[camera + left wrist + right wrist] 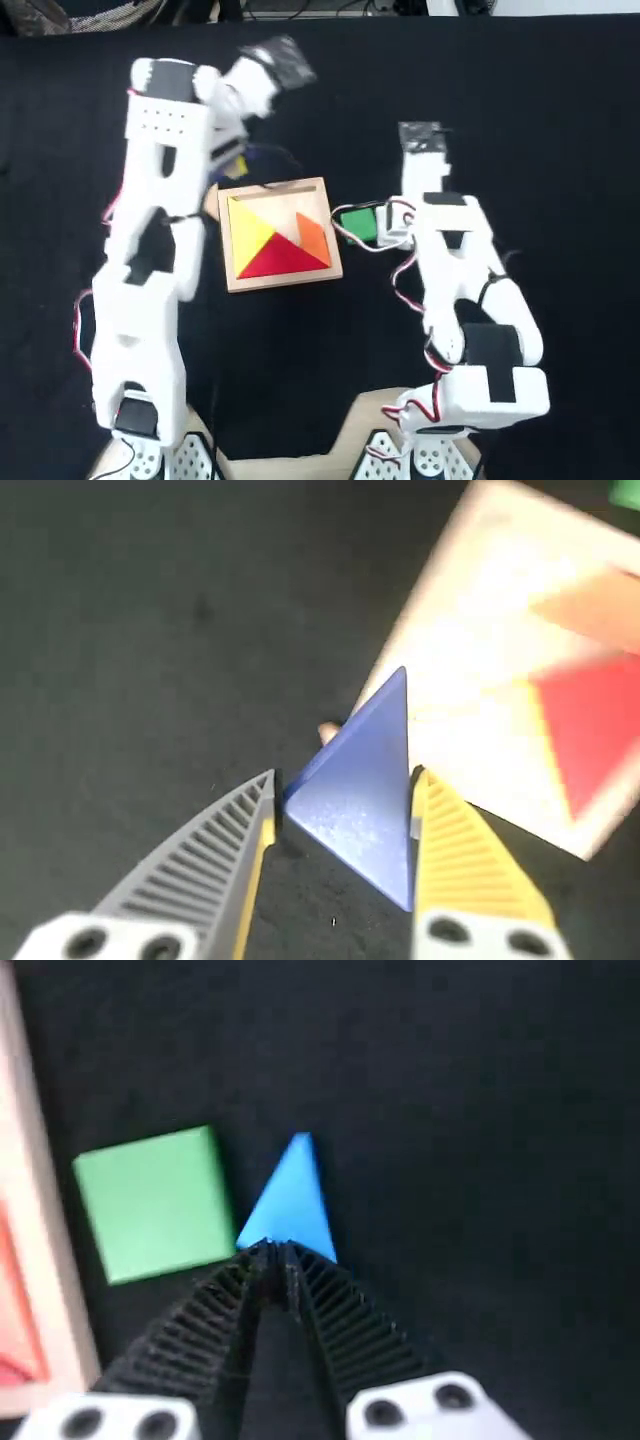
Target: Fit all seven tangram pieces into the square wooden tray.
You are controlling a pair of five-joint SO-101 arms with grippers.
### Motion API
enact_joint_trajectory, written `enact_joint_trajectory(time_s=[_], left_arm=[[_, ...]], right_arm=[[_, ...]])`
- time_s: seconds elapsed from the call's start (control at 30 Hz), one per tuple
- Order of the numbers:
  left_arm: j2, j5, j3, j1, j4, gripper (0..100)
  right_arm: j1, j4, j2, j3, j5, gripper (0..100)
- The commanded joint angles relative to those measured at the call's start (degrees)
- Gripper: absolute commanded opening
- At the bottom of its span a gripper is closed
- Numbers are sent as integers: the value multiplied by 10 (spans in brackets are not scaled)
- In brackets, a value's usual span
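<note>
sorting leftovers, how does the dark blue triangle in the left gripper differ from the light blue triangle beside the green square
The dark blue triangle is violet-blue, the light blue triangle sky blue. The dark one sits between the left gripper's fingers by the wooden tray; the light one lies on the black table at the right gripper's shut tips. Both are outside the tray.

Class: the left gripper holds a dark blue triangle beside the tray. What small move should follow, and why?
Probably carry the dark blue triangular piece, pinched in the left gripper, over the square wooden tray: it is just outside the rim, and bare tray floor shows nearby.
</note>
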Motion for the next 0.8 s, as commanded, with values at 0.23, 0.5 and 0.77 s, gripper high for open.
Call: enact_joint_trajectory(time_s=[0.23, 0.5, 0.77], left_arm=[[-91, -163, 166, 137, -50, 243], [-76, -135, 134, 127, -22, 210], [-262, -45, 183, 78, 4, 210]], right_arm=[[27, -17, -1, -29, -12, 11], [27, -17, -3, -31, -12, 11], [25, -13, -7, -32, -11, 11]])
